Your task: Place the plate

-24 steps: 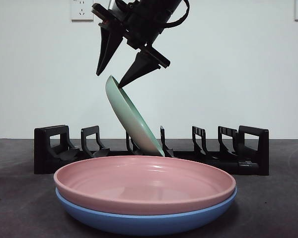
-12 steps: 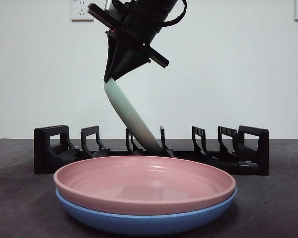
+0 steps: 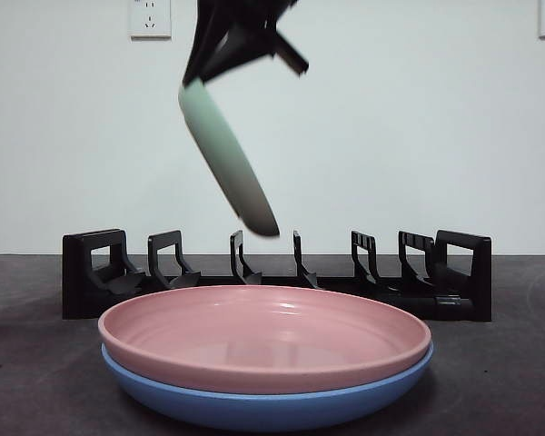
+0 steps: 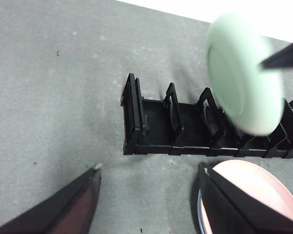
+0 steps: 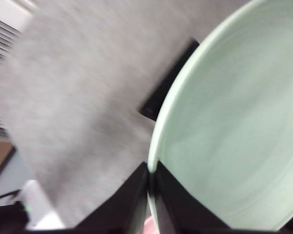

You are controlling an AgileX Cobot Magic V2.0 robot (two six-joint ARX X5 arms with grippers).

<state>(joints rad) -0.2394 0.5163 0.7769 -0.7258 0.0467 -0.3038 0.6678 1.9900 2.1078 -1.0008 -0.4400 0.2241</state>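
Note:
A pale green plate [image 3: 225, 154] hangs tilted in the air above the black dish rack [image 3: 272, 272], clear of its slots. My right gripper [image 3: 200, 77] is shut on the plate's upper rim; in the right wrist view the green plate [image 5: 234, 136] fills the right part of the frame with the right gripper [image 5: 151, 170] pinching its edge. The left wrist view shows the green plate [image 4: 241, 73] over the dish rack [image 4: 185, 126]. My left gripper [image 4: 149, 173] stands open over bare table, holding nothing.
A pink plate [image 3: 263, 331] is stacked on a blue plate [image 3: 263, 400] at the table's front, before the rack. The pink plate [image 4: 256, 187] shows beside the left gripper. White wall with sockets stands behind.
The right gripper closed on the green plate's rim, then lifted it up out of the rack slot; the plate's lower edge now hangs above the rack.

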